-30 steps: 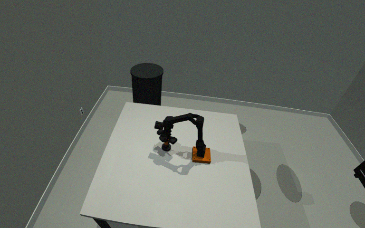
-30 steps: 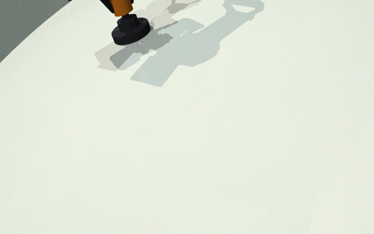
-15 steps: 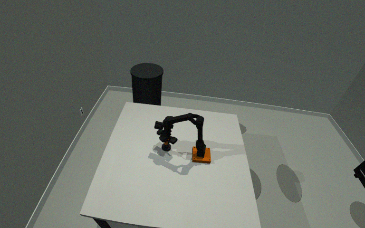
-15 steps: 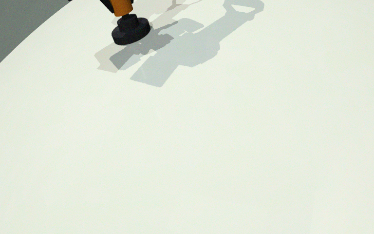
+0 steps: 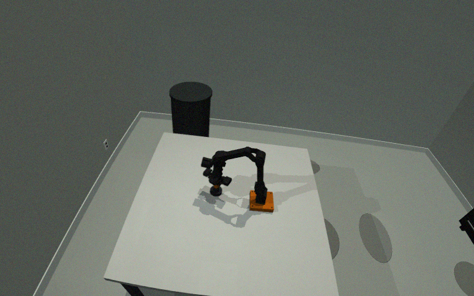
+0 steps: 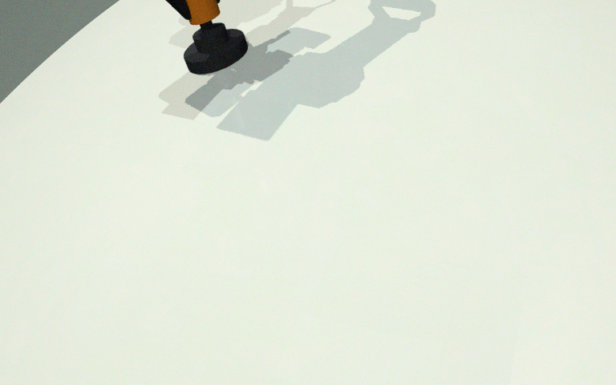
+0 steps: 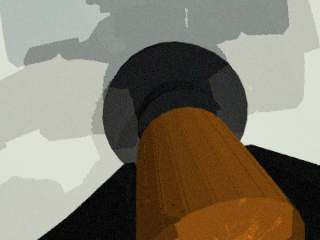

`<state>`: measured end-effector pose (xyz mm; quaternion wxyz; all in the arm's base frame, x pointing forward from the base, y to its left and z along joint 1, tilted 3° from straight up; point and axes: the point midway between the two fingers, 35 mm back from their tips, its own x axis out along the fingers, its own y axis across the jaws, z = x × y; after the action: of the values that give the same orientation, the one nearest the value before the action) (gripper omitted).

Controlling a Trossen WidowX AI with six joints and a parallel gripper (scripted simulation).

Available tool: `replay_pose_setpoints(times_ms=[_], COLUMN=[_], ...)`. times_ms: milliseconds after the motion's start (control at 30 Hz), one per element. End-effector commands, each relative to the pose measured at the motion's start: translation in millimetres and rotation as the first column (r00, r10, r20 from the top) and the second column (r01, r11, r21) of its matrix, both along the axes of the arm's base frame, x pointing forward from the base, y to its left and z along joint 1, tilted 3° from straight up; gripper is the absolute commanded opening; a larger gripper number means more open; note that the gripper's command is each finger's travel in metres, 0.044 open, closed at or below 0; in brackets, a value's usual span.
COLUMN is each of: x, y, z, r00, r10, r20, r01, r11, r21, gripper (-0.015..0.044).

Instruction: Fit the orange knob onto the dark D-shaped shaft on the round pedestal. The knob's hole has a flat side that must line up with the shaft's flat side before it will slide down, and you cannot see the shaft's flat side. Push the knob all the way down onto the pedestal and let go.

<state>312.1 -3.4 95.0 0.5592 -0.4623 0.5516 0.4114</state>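
Observation:
The orange knob (image 5: 216,186) (image 6: 204,12) (image 7: 200,155) is upright above the dark round pedestal (image 5: 216,192) (image 6: 216,58) (image 7: 170,60). My gripper (image 5: 216,184) (image 7: 190,165) is shut on the knob, with one black finger on each side of it. In the exterior view, a short piece of the dark shaft (image 6: 206,24) shows between the knob's lower edge and the pedestal's raised centre, so the knob is not down on the pedestal. The knob's hole and the shaft's flat side are hidden. The upper fingers are cut off at the top of that view.
The pedestal stands on the pale table (image 5: 209,251) (image 6: 318,272). The arm's orange base (image 5: 267,205) is to the right of the pedestal in the top view. A tall dark cylinder (image 5: 191,115) stands behind the table's back edge. Shadows of the arm lie around the pedestal.

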Motion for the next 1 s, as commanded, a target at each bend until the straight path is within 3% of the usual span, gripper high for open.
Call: replay_pose_setpoints(times_ms=[0, 833, 967], x=[-1.3, 3.7, 4.3], y=[0.1, 0.2, 0.2], z=[-1.3, 1.8, 2.7], r00=[1.000, 1.000, 0.995], r10=[0.009, 0.009, 0.095], r20=[0.004, 0.004, -0.001], r01=[-0.009, -0.009, -0.095], r11=[1.000, 1.000, 0.995], r21=[0.000, 0.000, -0.005], gripper=[0.0000, 0.0000, 0.0000])
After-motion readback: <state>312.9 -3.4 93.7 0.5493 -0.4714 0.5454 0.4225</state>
